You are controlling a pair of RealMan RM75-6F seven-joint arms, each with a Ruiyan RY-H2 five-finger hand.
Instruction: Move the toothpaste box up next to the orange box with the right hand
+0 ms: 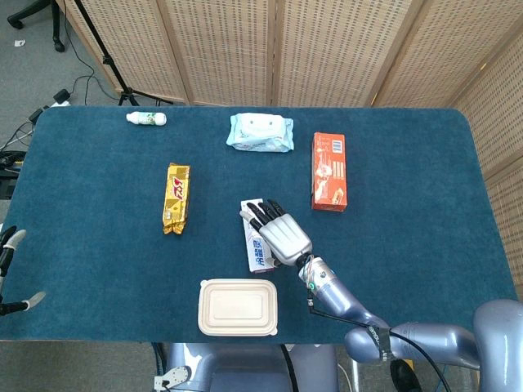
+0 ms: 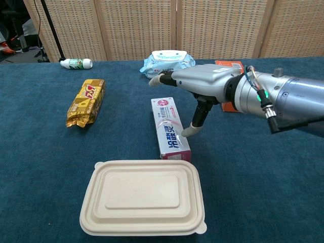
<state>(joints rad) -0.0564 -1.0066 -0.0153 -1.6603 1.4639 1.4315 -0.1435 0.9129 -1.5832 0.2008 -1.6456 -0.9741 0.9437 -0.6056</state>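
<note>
The toothpaste box (image 1: pixel 253 249) is white and pink and lies lengthwise at the table's middle, just behind the food container. My right hand (image 1: pixel 280 231) hovers over its right half with fingers stretched out flat towards the far left. In the chest view the right hand (image 2: pixel 202 83) is above the toothpaste box (image 2: pixel 169 130), with the thumb pointing down beside the box's right long edge; whether it touches is unclear. The orange box (image 1: pixel 329 171) lies flat further back and to the right, mostly hidden behind the hand in the chest view. My left hand (image 1: pixel 6 245) shows only fingertips at the left edge.
A beige lidded food container (image 2: pixel 143 196) sits at the front, just short of the toothpaste box's near end. A yellow snack pack (image 1: pixel 176 196) lies to the left, a wet-wipes pack (image 1: pixel 260 132) at the back middle, and a small white bottle (image 1: pixel 147 118) at the back left.
</note>
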